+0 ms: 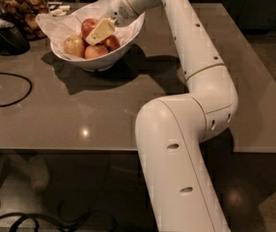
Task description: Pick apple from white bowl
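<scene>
One white robot arm (176,168) rises from the lower middle of the frame across the grey worktop (104,115). One black cable (30,86) loops at the left edge. Farther back, in the upper left, one paper-lined white bowl (102,63) holds four apples: one yellowish, three red. The claw (101,31) sits among them, against the apple (88,25) at the bowl's far side. Whether the claw is open or closed cannot be told. Beyond stands one glass jar (22,4) of brown snacks.

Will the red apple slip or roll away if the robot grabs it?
Maybe a little. The apple looks round and smooth, so it could slip from the hand, which is inside the white bowl right beside it. It probably won't roll far: other apples and crinkled paper crowd it.
</scene>
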Tool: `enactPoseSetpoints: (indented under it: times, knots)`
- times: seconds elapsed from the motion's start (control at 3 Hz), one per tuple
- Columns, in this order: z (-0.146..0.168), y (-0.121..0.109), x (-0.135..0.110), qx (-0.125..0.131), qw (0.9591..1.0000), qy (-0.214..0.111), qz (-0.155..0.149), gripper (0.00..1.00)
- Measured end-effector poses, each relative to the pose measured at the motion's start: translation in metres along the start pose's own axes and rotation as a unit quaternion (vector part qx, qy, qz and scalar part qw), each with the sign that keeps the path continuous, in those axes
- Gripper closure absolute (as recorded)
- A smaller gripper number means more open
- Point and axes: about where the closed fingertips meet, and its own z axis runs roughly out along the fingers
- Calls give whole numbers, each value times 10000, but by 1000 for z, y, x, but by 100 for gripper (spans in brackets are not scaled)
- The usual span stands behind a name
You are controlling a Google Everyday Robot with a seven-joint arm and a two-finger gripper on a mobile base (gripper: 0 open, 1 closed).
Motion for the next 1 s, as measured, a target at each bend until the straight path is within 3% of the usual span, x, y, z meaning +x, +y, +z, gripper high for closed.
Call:
enactPoseSetpoints:
  times: [0.67, 1.0]
  knots:
    - [0, 0, 0, 0, 10000, 0, 0, 99]
    - [-16, 1, -14, 287, 9995, 125, -23, 100]
